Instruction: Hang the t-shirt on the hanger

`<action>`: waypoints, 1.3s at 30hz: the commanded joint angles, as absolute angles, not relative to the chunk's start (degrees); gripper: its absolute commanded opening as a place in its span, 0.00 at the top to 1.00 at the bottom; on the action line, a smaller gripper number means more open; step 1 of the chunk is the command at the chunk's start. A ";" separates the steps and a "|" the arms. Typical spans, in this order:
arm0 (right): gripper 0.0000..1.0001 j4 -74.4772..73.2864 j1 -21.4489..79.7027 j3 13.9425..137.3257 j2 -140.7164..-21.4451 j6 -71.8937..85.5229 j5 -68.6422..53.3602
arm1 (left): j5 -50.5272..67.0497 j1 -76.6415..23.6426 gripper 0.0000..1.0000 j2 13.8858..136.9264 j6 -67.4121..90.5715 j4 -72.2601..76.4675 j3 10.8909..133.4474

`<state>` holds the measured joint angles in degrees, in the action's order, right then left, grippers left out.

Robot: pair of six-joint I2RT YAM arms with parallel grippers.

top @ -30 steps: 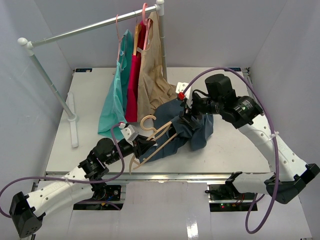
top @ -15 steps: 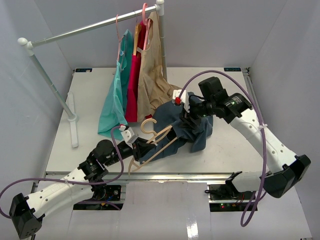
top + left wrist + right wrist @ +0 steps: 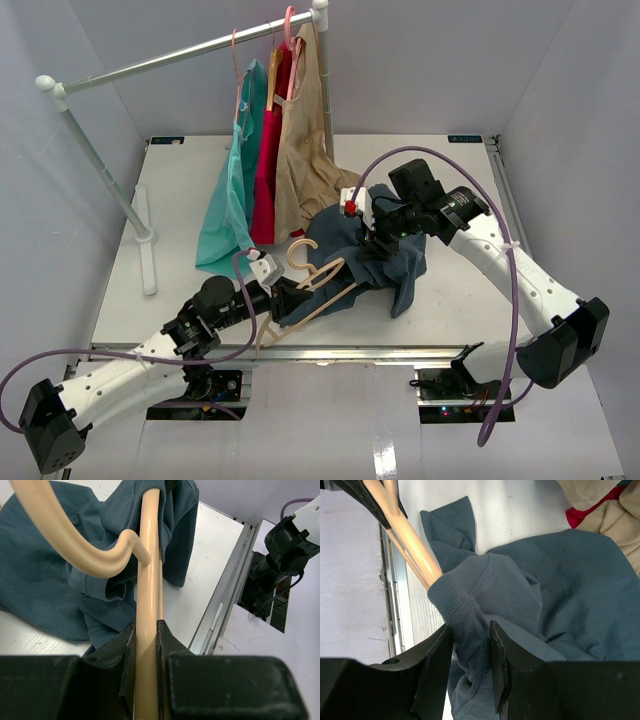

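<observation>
The top camera looks down from high behind onto the whole table (image 3: 450, 200). Each wrist camera sits close, looking along the left gripper (image 3: 146, 626) or right gripper (image 3: 470, 627). All three share the hanger (image 3: 325, 300) and t-shirt (image 3: 400, 270).

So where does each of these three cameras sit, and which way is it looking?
Top view: fixed above and behind the robot, looking down on the table; both its arms show whole.
Left wrist: on the left arm, looking along the left gripper, shut on the hanger; its dark fingers fill the bottom.
Right wrist: on the right arm, looking past the right gripper, part open around the t-shirt; its fingers show below.
Shared: both wrist views show the hanger entering the t-shirt.
</observation>
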<state>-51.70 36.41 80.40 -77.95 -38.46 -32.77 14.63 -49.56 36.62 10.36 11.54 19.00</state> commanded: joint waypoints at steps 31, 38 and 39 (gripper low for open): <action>0.59 -43.19 46.95 74.22 -80.68 -27.21 -35.21 | 17.91 -49.92 1.00 39.45 4.92 29.16 24.81; 0.92 -39.90 47.21 74.19 -79.52 -23.08 -28.59 | 14.41 -49.92 0.99 37.92 5.42 24.56 26.72; 0.92 -39.31 47.20 74.18 -78.95 -22.51 -28.12 | 13.37 -49.92 0.93 37.52 5.59 23.39 27.17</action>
<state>-44.59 47.39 75.20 -78.99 -29.30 -38.25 19.81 -49.91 41.30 3.57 13.24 22.10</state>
